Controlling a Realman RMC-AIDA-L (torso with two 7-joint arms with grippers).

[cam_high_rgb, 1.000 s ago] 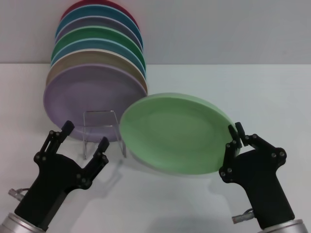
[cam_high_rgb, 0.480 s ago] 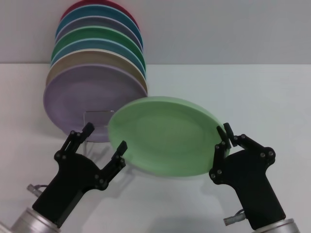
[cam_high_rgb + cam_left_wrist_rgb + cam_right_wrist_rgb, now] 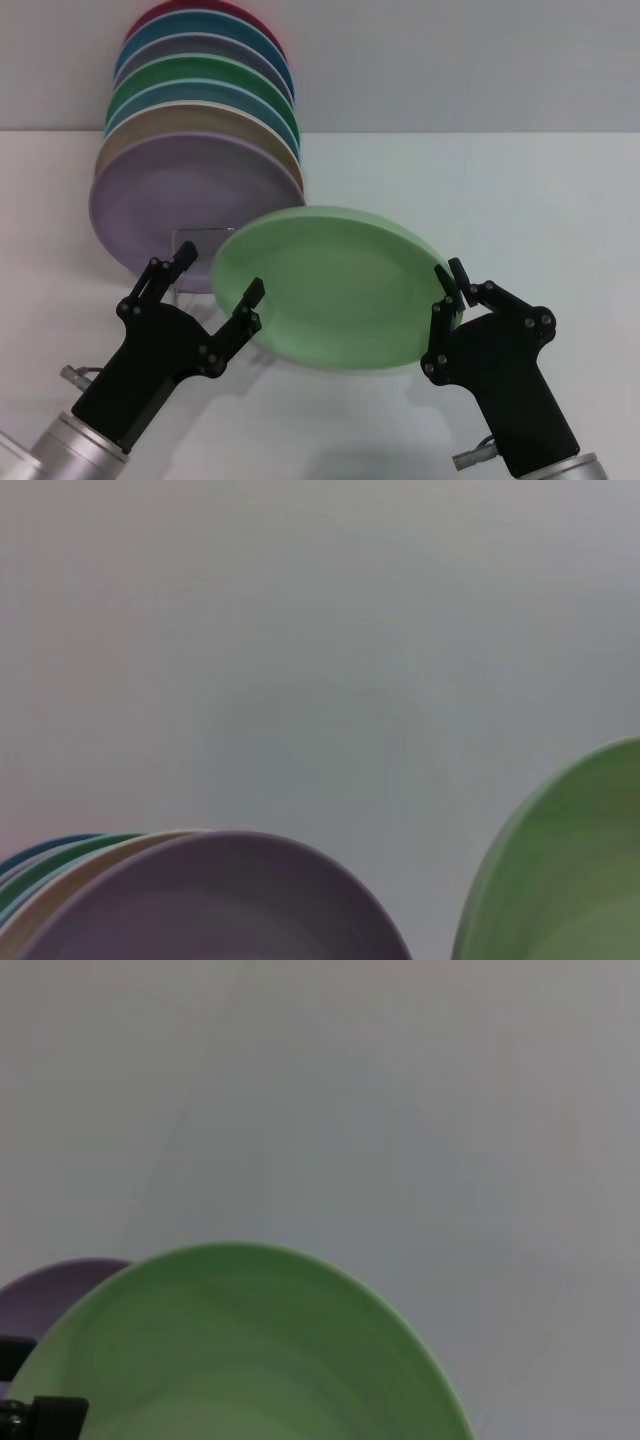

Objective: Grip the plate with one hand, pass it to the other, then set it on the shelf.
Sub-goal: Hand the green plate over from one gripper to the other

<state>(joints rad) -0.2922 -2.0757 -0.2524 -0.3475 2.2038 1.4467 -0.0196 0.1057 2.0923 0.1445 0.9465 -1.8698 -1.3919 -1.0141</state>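
- Head view: looking forward and down from above.
- Wrist views: low, close, facing the wall.
- Shared by all: light-green plate [image 3: 325,285] [image 3: 565,870] [image 3: 240,1350].

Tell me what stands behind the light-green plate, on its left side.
Behind the light-green plate stands the lilac plate, front of a row of coloured plates. The wire shelf shows partly; its lower part is covered.

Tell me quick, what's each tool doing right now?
Left tool: open, straddling the light-green plate's near edge.
Right tool: shut on that plate's opposite rim.
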